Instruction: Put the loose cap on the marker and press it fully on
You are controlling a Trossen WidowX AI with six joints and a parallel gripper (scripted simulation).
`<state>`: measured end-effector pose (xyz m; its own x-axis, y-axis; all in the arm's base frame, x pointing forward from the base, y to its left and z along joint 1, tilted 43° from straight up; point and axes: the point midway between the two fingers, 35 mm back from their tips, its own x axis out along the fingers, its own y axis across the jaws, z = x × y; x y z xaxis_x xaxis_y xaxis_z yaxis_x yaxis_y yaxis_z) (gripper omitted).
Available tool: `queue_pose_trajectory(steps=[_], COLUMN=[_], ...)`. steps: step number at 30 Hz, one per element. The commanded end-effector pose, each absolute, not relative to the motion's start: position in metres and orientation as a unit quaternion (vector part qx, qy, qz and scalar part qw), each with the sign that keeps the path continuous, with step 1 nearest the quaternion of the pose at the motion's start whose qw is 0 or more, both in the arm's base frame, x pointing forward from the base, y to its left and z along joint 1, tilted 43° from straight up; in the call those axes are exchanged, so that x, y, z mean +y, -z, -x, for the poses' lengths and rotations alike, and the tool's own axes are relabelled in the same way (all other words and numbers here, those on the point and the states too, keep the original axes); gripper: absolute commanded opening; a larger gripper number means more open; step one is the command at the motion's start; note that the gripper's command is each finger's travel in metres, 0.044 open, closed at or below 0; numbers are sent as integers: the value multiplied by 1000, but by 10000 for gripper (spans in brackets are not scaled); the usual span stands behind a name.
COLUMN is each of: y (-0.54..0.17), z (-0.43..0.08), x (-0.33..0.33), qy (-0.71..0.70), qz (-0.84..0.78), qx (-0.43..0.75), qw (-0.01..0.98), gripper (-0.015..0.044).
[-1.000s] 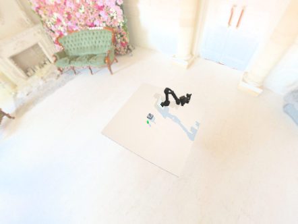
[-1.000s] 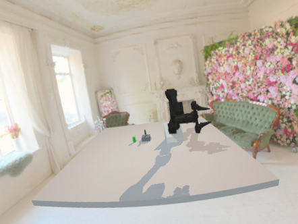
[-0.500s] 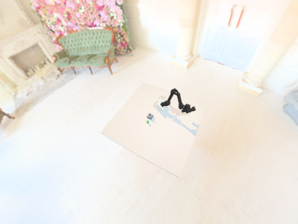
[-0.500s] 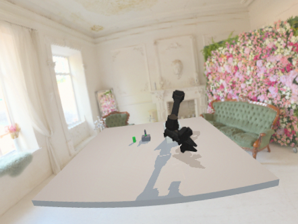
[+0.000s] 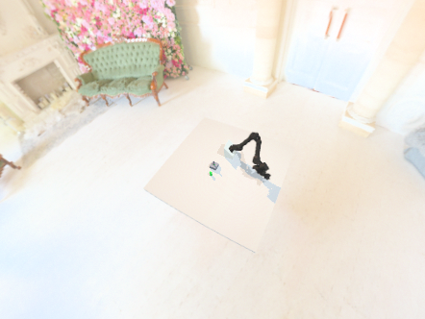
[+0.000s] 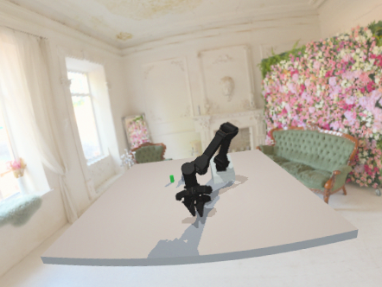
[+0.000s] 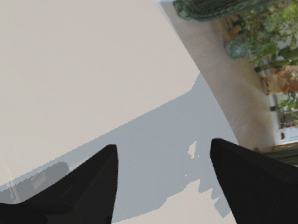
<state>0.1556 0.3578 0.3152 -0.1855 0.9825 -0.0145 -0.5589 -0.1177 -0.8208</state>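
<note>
The green cap (image 5: 211,174) (image 6: 171,178) stands on the table (image 5: 192,144) (image 6: 108,233), a little apart from the dark holder block (image 5: 213,165). The marker shows only as a small dark stub at the block; its details are too small to tell. In the exterior view the arm mostly hides the block. My gripper (image 5: 268,178) (image 6: 197,215) (image 7: 165,150) is partly open and empty, pointing down above the table on the far side of the block from the cap. Neither cap nor block shows in the wrist view.
The arm's base stands on a pale plate (image 5: 227,144) (image 6: 226,175) behind the gripper. The arm casts a long shadow over the table. A table edge crosses the right of the wrist view. A green sofa (image 5: 122,67) (image 6: 313,157) stands off the table.
</note>
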Motion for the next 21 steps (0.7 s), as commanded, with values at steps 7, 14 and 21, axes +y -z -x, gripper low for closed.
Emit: queue_pose_trajectory(steps=[7, 14, 21], y=[-257, -188, -120], z=[-267, -340, -391], x=[332, 278, 199], qy=[-665, -632, -569], qz=[308, 280, 207], qx=[-156, 37, 235], qw=[663, 722, 761], gripper=[234, 234, 234])
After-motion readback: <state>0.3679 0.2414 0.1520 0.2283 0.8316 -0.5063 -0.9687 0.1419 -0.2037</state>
